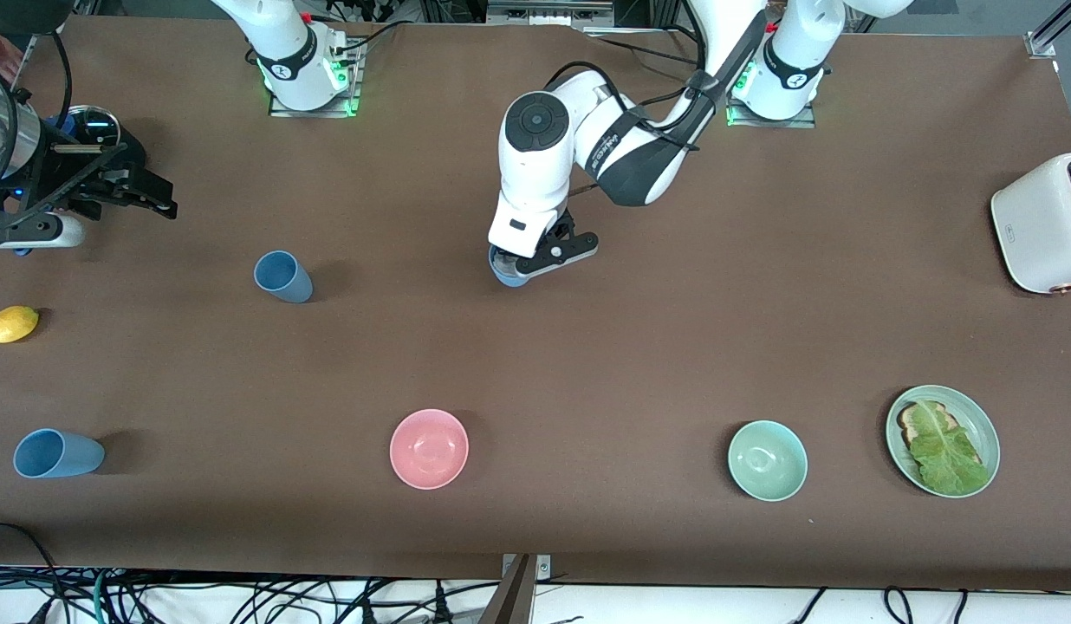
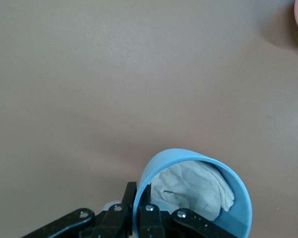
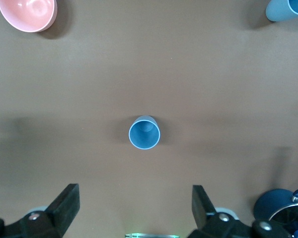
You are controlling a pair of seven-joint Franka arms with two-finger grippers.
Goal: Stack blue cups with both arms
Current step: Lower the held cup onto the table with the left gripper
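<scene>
Gripping the rim of a sky-blue cup (image 2: pixel 198 198) with the closed fingers (image 2: pixel 151 218) of the left gripper (image 1: pixel 540 253), one finger inside the wall and one outside. Shows crumpled white paper (image 2: pixel 193 186) inside that cup. Is near the middle of the bench (image 1: pixel 639 347); cannot tell whether the cup's base touches the surface.

Reading the front view as a clock face, twelve o'clock toward the arms' bases:

Spreads the fingers (image 3: pixel 64 203) of the right gripper (image 1: pixel 141 192) wide, holding nothing. Hangs over the bench at the right arm's end, and frames a duller blue cup (image 1: pixel 282 276) between those fingers in the right wrist view.

Stands that duller blue cup upright, mouth up, at nine o'clock from the held cup and well apart from it. Stands another blue cup (image 1: pixel 57 453) upright at about seven o'clock from that one, mouth up.

Rests a lemon (image 1: pixel 11 323) at roughly twelve o'clock from this other cup. Sits a pink bowl (image 1: pixel 429 448) at about seven o'clock from the held cup, and a pale green bowl (image 1: pixel 767 460) at three o'clock from the pink one. Carries toast and a lettuce leaf (image 1: pixel 947 451) on a green plate (image 1: pixel 989 426) just at three o'clock of the green bowl. Stands a white toaster (image 1: pixel 1042 221) at about one o'clock of the plate, at the left arm's end.
</scene>
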